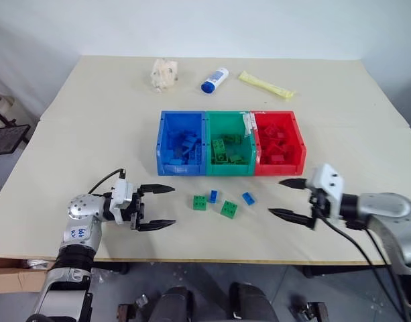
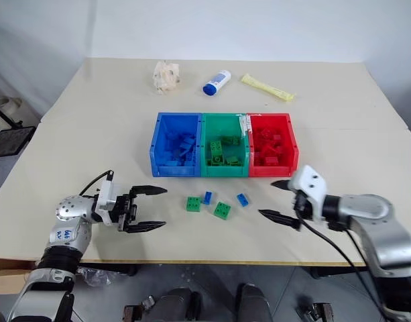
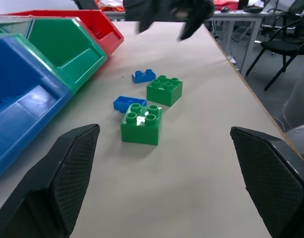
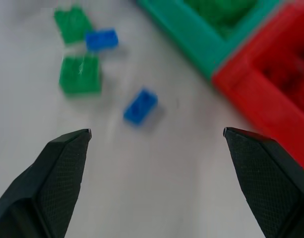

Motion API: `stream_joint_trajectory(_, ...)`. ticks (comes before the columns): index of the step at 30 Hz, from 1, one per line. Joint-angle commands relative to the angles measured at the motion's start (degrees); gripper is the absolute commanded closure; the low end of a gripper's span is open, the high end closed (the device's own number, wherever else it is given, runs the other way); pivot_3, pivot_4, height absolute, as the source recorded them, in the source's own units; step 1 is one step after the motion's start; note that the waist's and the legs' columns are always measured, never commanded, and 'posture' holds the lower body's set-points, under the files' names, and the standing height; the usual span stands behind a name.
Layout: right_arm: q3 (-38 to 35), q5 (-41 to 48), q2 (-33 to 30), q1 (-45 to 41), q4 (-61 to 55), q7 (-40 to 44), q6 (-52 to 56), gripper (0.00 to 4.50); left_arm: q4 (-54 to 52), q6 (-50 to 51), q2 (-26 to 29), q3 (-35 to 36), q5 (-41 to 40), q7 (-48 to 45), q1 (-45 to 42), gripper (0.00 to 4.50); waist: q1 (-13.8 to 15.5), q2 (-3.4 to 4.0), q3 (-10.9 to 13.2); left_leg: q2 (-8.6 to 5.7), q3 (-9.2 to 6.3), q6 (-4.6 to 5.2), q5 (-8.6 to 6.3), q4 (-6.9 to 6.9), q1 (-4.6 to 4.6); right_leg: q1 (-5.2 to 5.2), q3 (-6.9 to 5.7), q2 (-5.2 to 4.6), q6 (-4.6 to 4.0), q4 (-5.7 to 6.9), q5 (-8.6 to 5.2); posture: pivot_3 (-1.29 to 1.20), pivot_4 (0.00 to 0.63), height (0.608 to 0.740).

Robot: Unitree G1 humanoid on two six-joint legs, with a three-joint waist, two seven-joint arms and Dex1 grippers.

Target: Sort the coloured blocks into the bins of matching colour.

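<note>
Three joined bins stand mid-table: blue bin (image 1: 180, 145), green bin (image 1: 227, 144), red bin (image 1: 279, 141), each holding bricks of its own colour. Loose on the table in front of them lie two green blocks (image 1: 200, 202) (image 1: 228, 209) and two blue blocks (image 1: 213, 196) (image 1: 249, 198). My left gripper (image 1: 162, 207) is open, level, pointing toward the loose blocks from their left. My right gripper (image 1: 286, 198) is open too, to the right of the blocks and in front of the red bin. Nothing sits between either pair of fingers.
At the far side of the table lie a crumpled pale wad (image 1: 164, 73), a white-and-blue tube (image 1: 215, 79) and a yellow packet (image 1: 267, 85). The table's front edge (image 1: 212, 260) runs just below both grippers.
</note>
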Motion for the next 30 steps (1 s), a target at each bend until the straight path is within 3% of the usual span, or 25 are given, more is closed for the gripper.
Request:
stream_joint_trajectory(1,3.5,-3.5,3.1,-3.1,4.4,-2.6,-2.6,0.02,-2.6,0.1,0.4,0.7,-0.4,0.4,1.0,0.0,0.1,0.0,0.0,-0.01,-0.02,0.0,0.0,0.0,-0.02,0.0,-0.03,0.01,0.0,0.02,0.0,0.0,0.15,0.74)
stream_joint_trajectory(7,9.4,-8.3,7.1,-5.3,10.6,-4.5,-3.5,0.02,-5.6,0.9,0.7,1.1,-0.6,1.8,3.2,0.0,0.0,0.0,0.0,-0.14,-0.1,0.03,0.0,0.0,-0.05,-0.01,-0.13,0.03,0.0,0.1,0.0,0.0,0.15,0.74)
stream_joint_trajectory(8,9.5,-8.6,7.1,-4.9,10.6,-4.4,-3.5,0.19,-6.0,1.0,0.8,1.2,-0.6,1.9,3.6,0.0,-0.1,0.0,0.0,-0.14,-0.07,0.03,0.0,0.0,-0.03,0.0,-0.13,0.03,0.0,0.1,0.0,0.0,0.15,0.74)
stream_joint_trajectory(12,9.3,-8.2,6.5,-3.6,9.1,-4.2,-3.3,1.24,-7.2,1.5,1.1,1.4,-0.8,2.3,4.5,0.0,-0.2,-0.03,0.0,-0.1,-0.06,0.02,0.01,0.01,0.04,0.03,-0.13,0.02,0.0,0.18,0.0,0.0,0.15,0.74)
stream_joint_trajectory(20,8.0,-7.6,6.0,-2.4,5.2,-4.7,-2.7,3.93,-7.0,1.6,1.0,1.3,-0.6,2.6,4.1,0.0,-0.1,-0.03,0.0,-0.11,-0.07,0.02,0.0,0.02,0.04,0.03,-0.1,-0.01,0.0,0.19,0.0,0.0,0.15,0.74)
stream_joint_trajectory(30,6.6,-5.4,7.6,-8.4,3.3,-4.2,-3.8,4.05,-5.5,1.2,0.4,1.0,-0.4,2.2,2.6,0.0,-0.6,-0.03,0.0,-0.11,-0.02,0.03,0.0,0.01,0.02,-0.02,-0.1,0.0,0.0,0.19,0.0,0.0,0.15,0.74)
